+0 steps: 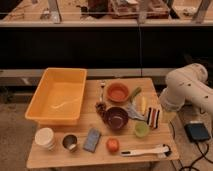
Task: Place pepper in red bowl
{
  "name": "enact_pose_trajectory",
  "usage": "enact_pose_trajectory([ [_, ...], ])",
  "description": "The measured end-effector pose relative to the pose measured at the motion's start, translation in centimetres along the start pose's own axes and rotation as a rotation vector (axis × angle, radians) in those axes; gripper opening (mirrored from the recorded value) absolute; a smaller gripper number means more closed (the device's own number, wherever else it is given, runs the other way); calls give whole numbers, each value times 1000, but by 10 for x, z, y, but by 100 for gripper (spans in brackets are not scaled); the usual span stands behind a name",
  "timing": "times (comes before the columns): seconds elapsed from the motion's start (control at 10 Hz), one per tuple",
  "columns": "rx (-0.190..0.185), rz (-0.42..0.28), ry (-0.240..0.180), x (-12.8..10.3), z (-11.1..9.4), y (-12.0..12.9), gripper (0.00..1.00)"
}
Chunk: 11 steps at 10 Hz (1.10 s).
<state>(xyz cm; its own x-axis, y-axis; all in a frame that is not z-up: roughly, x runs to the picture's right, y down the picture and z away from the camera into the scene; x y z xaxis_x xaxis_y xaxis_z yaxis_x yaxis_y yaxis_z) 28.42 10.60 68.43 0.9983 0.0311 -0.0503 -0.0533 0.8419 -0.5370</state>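
Note:
The slender green pepper (135,92) lies on the wooden table (90,156), just right of the orange-red bowl (118,92) and touching or almost touching its rim. The bowl stands at the table's back middle and looks empty. My white arm (186,86) hangs folded beyond the table's right edge. My gripper (167,113) is at its lower end by that edge, right of the pepper and well apart from it and from the bowl.
A maroon bowl (116,118) stands in front of the red bowl. A yellow bin (56,95) is at the left. Nearby are a yellow item (143,104), a striped item (153,116), a green cup (141,130), an orange fruit (112,145) and a white spatula (145,150).

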Motion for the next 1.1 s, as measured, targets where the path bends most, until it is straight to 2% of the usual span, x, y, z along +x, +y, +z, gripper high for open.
enact_pose_trajectory([
  [1.0, 2, -3, -3, 1, 0, -3, 65],
  [1.1, 27, -48, -36, 0, -4, -12, 65],
])
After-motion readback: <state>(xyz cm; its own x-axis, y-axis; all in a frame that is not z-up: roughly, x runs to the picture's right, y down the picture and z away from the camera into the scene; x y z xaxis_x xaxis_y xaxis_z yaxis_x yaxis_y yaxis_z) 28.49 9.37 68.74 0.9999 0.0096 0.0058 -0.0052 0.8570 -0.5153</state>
